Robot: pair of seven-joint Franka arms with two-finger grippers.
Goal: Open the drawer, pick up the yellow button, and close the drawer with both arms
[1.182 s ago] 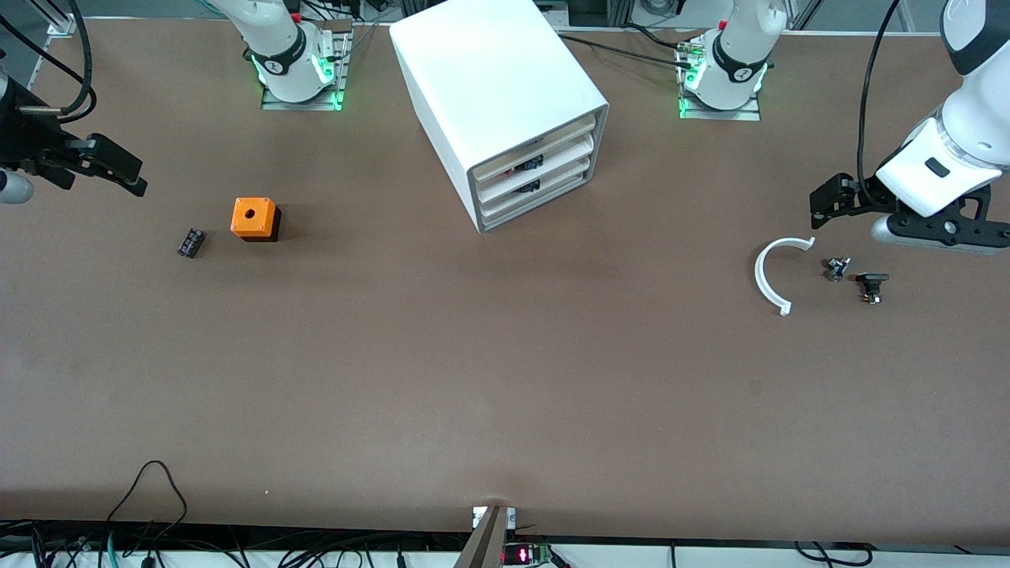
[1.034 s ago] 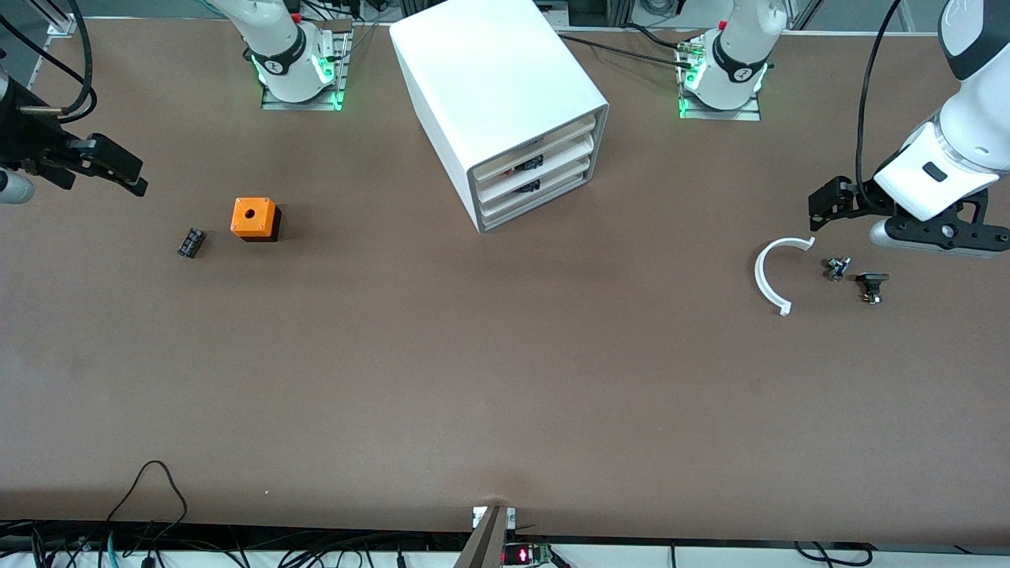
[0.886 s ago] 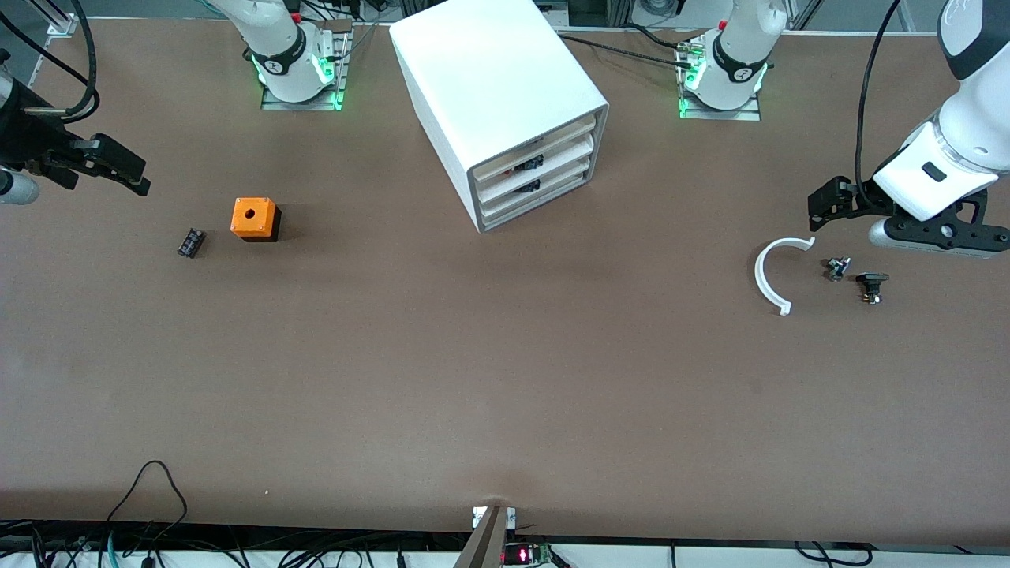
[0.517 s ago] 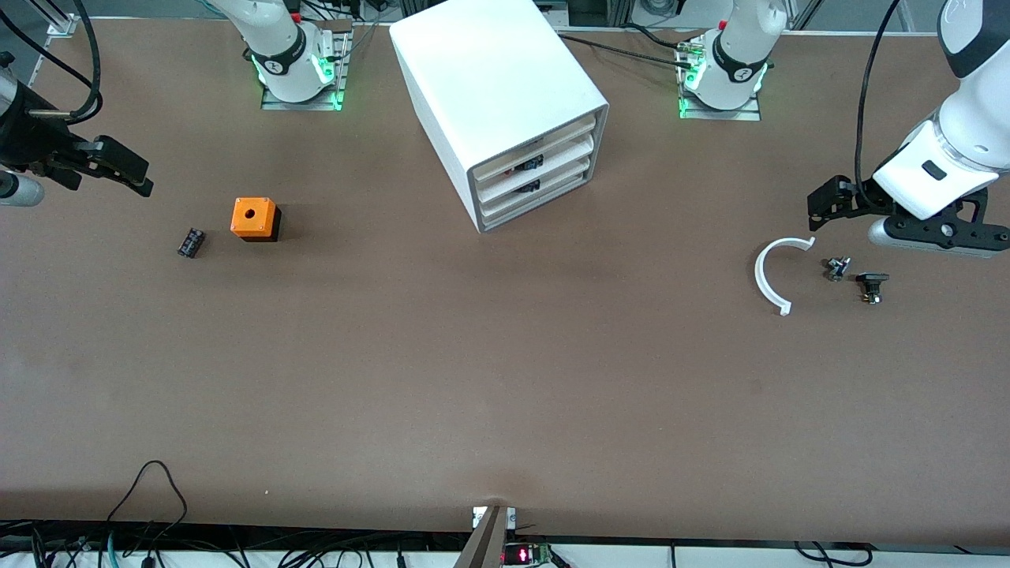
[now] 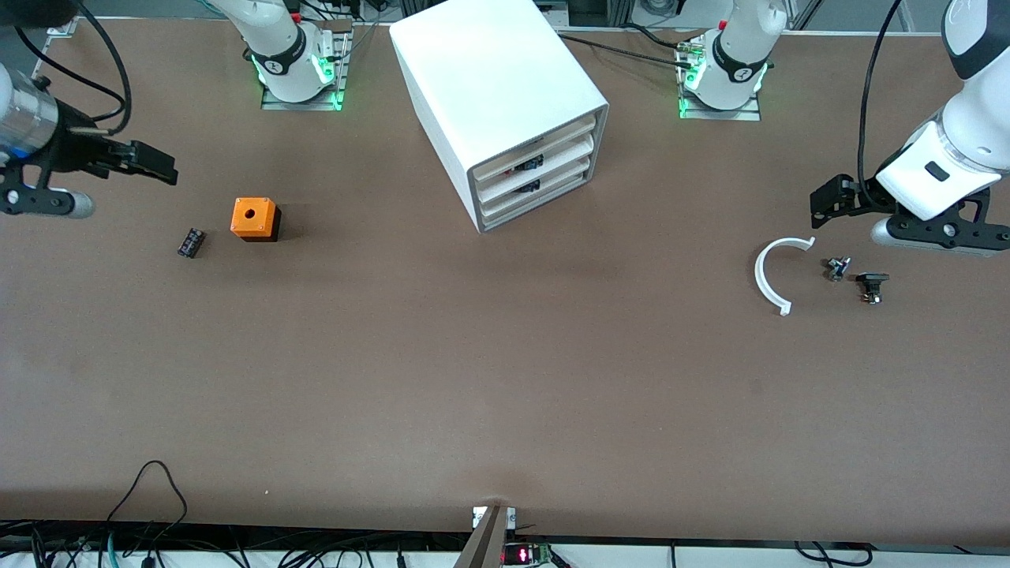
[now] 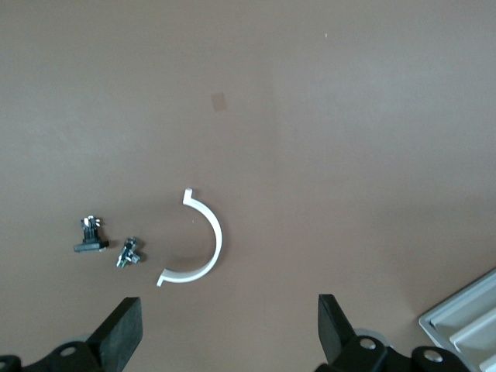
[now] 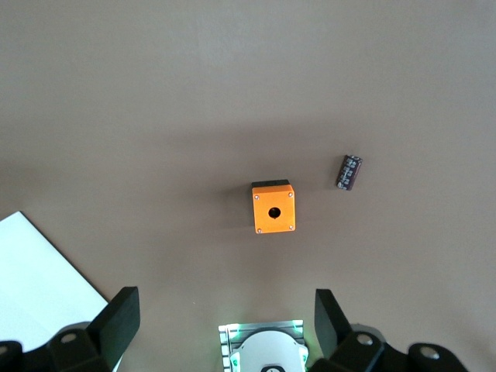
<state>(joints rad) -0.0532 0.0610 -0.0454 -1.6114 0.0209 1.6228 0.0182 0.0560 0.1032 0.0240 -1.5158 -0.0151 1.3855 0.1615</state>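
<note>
The white cabinet [image 5: 497,87] stands between the two arm bases, and its three drawers are all shut. The drawer [image 5: 540,140] is the uppermost one. The button is hidden. My right gripper [image 5: 150,163] is open and empty, up over the table at the right arm's end; in the right wrist view [image 7: 225,322] it looks down on the orange cube. My left gripper [image 5: 827,199] is open and empty, over the table at the left arm's end, next to a white arc; in the left wrist view [image 6: 227,341] its fingers [image 6: 120,337] stand wide apart.
An orange cube with a hole [image 5: 254,218] [image 7: 273,208] and a small black rectangular part [image 5: 190,242] [image 7: 349,171] lie at the right arm's end. A white arc [image 5: 773,272] [image 6: 203,240] and two small dark parts [image 5: 837,268] [image 5: 871,285] lie at the left arm's end.
My right gripper has swung a little toward the cabinet and turned. My left gripper has barely moved. The drawers stay shut.
</note>
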